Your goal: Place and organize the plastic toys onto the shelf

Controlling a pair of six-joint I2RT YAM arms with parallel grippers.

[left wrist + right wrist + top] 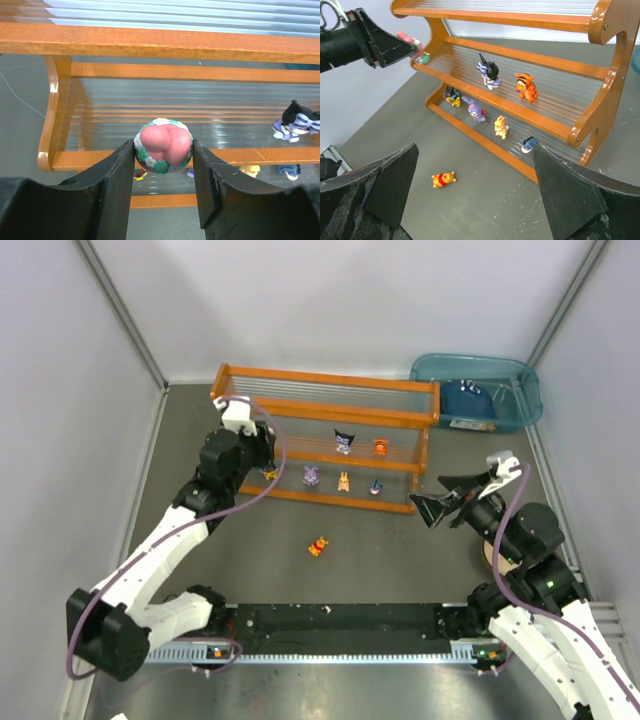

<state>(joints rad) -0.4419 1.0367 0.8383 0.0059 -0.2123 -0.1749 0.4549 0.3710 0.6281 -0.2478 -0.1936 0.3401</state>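
Pink toy [165, 147] in left gripper [163, 156]

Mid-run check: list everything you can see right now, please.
shelf: one, orange, three tiers, far side of table
pink-white toy: one, held at middle tier's left end
black-white toy: one, middle tier
orange toy: one, middle tier
dark-and-yellow toy: one, bottom tier
purple toy: one, bottom tier
tan toy: one, bottom tier
dark blue toy: one, bottom tier
yellow-orange toy: one, on table before shelf
bin: one, teal, far right
blue item: one, inside bin
left tool: shut on that pink-white toy
right tool: open, empty, right of shelf
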